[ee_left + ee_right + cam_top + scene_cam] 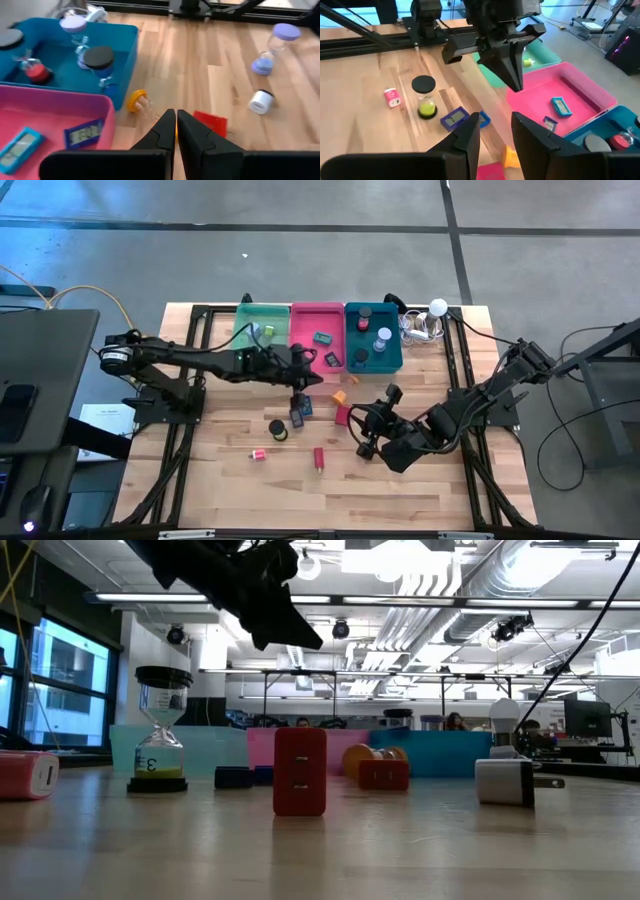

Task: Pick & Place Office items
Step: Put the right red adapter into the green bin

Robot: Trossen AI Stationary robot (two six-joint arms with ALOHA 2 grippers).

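Two grippers hang over the wooden table (230, 480). The left gripper (297, 393) is empty, fingers pressed together, just in front of the pink tray (317, 365), with a blue digital timer directly beneath it and a red block (343, 415) nearby toward the right arm. The right gripper (366, 423) has its fingers partly apart around nothing, the red block just beside its tips. A green-sand hourglass (277, 429) lies farther left.
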